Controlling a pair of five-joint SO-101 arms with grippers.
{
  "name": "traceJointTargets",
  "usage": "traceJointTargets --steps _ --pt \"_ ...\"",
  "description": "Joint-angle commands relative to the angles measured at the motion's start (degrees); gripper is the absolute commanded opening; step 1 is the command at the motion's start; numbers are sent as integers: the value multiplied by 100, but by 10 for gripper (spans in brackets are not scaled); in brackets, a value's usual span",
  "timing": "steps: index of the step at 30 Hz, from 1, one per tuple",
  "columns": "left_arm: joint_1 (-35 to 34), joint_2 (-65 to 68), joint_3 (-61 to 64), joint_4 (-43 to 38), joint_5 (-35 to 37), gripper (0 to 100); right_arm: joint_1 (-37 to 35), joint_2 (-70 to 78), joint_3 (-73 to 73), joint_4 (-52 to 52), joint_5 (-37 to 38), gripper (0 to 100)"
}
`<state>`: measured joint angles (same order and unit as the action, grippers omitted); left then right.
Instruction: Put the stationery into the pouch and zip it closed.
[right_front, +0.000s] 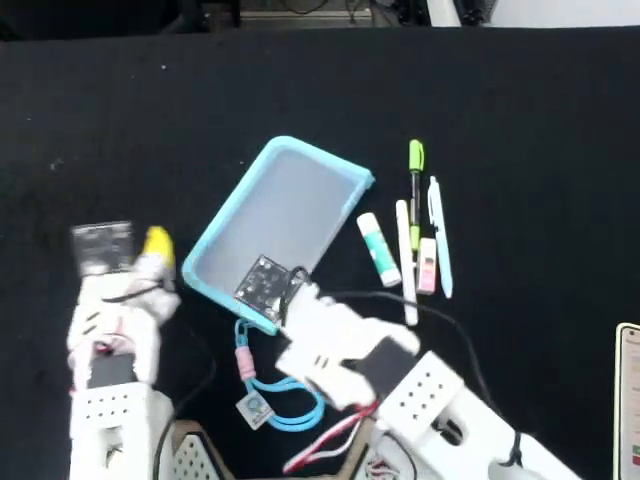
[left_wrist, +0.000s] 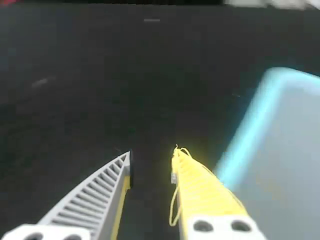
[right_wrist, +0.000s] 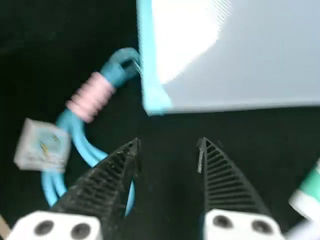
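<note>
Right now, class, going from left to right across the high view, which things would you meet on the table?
First the left gripper → pouch → glue stick → white pen → light blue pen.

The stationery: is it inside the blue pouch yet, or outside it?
Outside: the glue stick, pens and highlighter lie on the black table beside the pouch.
</note>
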<state>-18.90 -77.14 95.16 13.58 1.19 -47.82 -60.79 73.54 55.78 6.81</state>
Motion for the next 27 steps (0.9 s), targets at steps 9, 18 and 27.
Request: traceJointTargets --steps 9,18,27 --pt "-2545 -53 -620 -123 2681 141 -1187 2044 -629 -1521 -1609 184" --pt "-2527 -53 -620 -123 2699 141 -1231 4356 -2000 -1468 -2453 181" --pt "-2527 -53 -620 -123 2699 141 -976 5930 -3257 -809 -2391 173"
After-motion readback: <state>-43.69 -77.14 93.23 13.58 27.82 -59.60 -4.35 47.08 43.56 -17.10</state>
